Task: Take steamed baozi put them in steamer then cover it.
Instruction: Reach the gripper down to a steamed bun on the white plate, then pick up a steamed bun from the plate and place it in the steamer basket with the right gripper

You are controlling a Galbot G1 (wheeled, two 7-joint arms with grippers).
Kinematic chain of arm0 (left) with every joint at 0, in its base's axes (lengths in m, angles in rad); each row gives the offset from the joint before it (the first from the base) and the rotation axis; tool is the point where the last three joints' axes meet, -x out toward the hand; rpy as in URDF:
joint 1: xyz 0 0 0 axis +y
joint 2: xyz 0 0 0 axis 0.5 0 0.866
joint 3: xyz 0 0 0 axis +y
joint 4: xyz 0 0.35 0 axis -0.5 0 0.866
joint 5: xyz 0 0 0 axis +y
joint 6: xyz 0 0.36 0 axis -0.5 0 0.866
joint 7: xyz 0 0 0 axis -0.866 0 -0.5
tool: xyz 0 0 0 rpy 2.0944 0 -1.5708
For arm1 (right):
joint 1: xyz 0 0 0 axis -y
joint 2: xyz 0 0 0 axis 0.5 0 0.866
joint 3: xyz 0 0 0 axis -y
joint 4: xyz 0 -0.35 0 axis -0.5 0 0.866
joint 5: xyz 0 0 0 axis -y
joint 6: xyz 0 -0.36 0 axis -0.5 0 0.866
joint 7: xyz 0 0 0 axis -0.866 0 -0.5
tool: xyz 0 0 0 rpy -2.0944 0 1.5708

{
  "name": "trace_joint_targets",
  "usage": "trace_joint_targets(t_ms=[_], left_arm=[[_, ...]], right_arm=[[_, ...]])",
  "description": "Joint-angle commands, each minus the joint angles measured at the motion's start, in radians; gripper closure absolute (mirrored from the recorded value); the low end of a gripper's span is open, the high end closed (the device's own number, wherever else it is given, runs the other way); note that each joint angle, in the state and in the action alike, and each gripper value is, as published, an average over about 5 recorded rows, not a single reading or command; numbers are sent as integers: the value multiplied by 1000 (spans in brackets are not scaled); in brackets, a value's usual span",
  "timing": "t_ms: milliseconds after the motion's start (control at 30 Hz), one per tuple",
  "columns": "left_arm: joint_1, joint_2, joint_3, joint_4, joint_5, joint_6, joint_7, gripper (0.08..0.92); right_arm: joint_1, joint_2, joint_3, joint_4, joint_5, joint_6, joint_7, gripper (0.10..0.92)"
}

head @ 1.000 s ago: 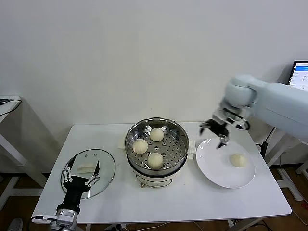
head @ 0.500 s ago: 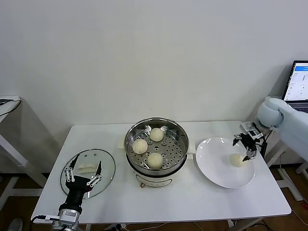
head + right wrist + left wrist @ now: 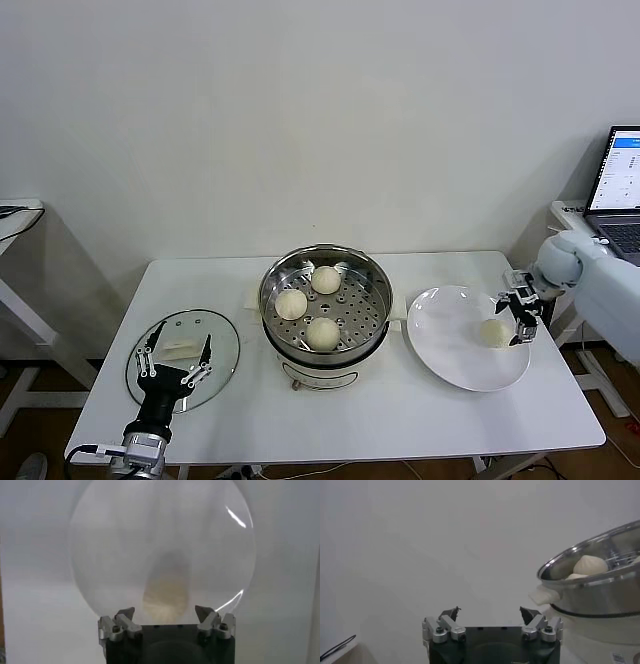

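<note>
Right gripper (image 3: 519, 318) open and empty, just beside last bun (image 3: 493, 333) on white plate (image 3: 445, 350); three buns (image 3: 308, 305) in steamer (image 3: 323, 342); lid (image 3: 223, 340) on table under open, empty left gripper (image 3: 171, 361); no readable writing.

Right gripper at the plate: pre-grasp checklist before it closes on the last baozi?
1. Right gripper open: ok, fingers spread in the right wrist view.
2. Last baozi between the fingers: cannot tell; it sits just beside them on the plate.
3. Free spot in the steamer: ok, three baozi inside, tray space left.
4. Cover off the steamer: ok, flat on the table.
5. Left gripper out of the way: ok, open at the cover.
</note>
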Motion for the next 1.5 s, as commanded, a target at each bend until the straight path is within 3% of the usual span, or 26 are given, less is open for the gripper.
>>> trace_joint_targets(t_ms=[33, 700, 900, 1067, 1233, 1500], left_arm=[[0, -1, 2, 3, 0, 2, 0, 177], [-4, -3, 2, 11, 1, 1, 0, 177], [-7, -5, 5, 11, 1, 2, 0, 177], [-7, -4, 5, 8, 1, 4, 0, 177], [-8, -3, 6, 8, 1, 4, 0, 177], [-15, 1, 8, 7, -1, 3, 1, 177]], right_arm=[[-49, 45, 63, -72, -50, -2, 26, 203], [-69, 92, 101, -99, -94, 7, 36, 211], [-67, 86, 100, -96, -95, 8, 32, 327], [-56, 69, 92, -74, -78, 6, 28, 346], [18, 8, -3, 22, 26, -37, 13, 347], [318, -140, -323, 331, 319, -234, -15, 345]])
